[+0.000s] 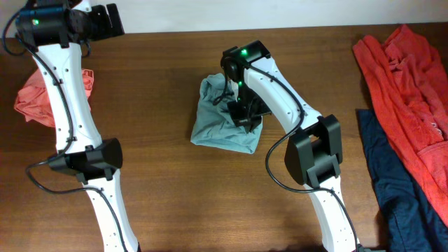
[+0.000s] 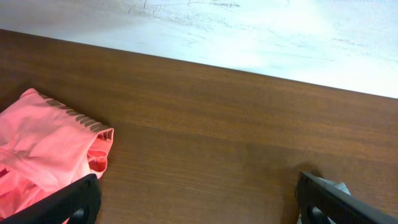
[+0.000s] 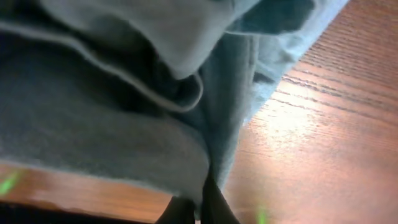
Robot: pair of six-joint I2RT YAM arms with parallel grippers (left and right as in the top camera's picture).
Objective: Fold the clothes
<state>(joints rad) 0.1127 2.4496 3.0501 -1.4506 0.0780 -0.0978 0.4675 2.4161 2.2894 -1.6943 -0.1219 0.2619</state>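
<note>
Cloth was seen pinched between the closed fingers of the right gripper, at the right edge of the pale blue-green T-shirt, which lay bunched on the table. The left gripper was held wide open and empty, far left of the T-shirt, beside a salmon-pink garment. The shirt was judged soft, light and limp, best taken at a hem or sleeve edge.
</note>
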